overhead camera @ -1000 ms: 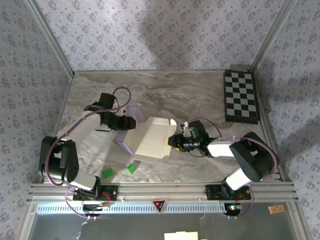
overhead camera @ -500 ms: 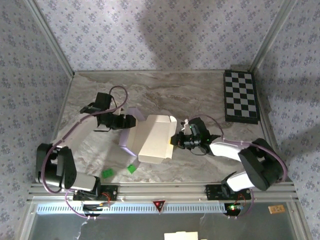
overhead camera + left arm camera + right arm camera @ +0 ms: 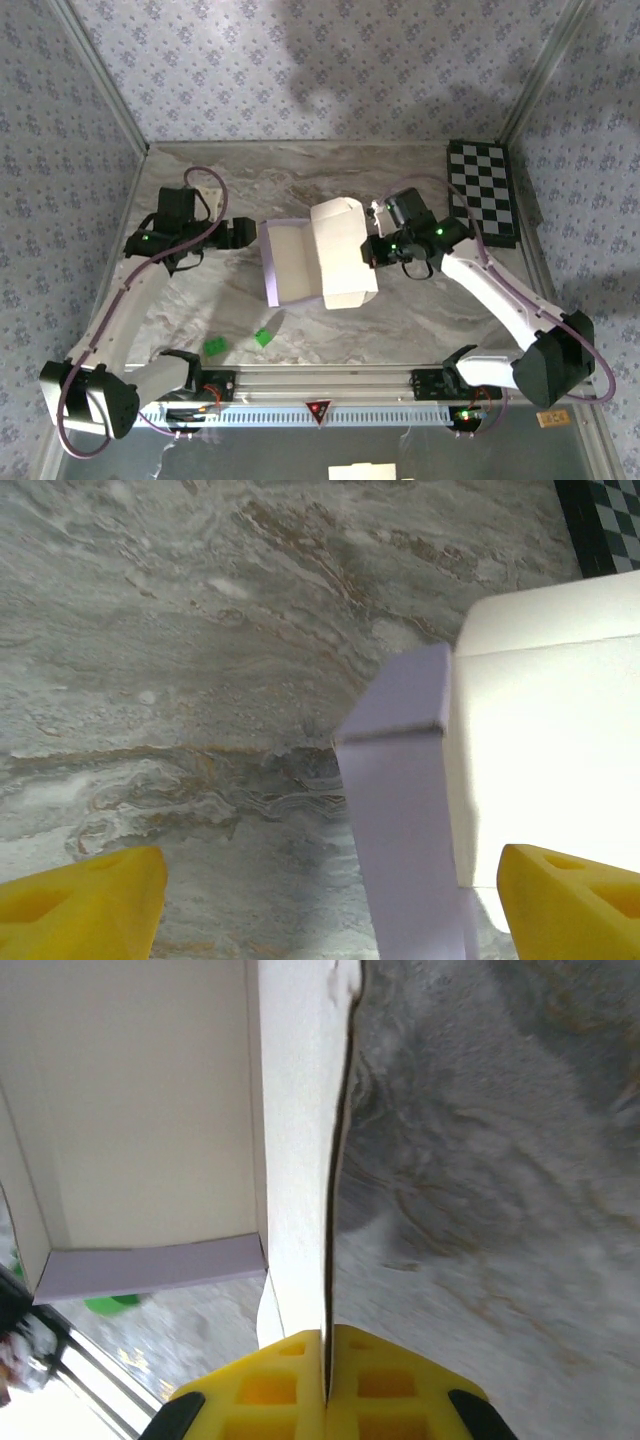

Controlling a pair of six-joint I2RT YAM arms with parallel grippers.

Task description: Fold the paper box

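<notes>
The paper box (image 3: pixel 335 255), white with a pale-lilac left wall, sits half-formed at the middle of the marble table. My right gripper (image 3: pixel 372 250) is shut on its thin right wall; in the right wrist view the yellow fingers (image 3: pixel 250 1390) pinch the cardboard edge (image 3: pixel 300 1160), with the box's inside to their left. My left gripper (image 3: pixel 246 235) stands open just left of the box. In the left wrist view the lilac wall (image 3: pixel 400 810) rises between the spread fingertips (image 3: pixel 85 895), touching neither, and the left gripper (image 3: pixel 325 905) holds nothing.
Two small green bits (image 3: pixel 214 347) (image 3: pixel 263 337) lie near the front edge. A black-and-white checkerboard (image 3: pixel 482 192) lies at the back right, its corner (image 3: pixel 610 520) also in the left wrist view. Patterned walls enclose the table on three sides.
The right gripper closed on the box's right wall and carried it back and to the right, turning it. The left gripper opened and drew back to the left.
</notes>
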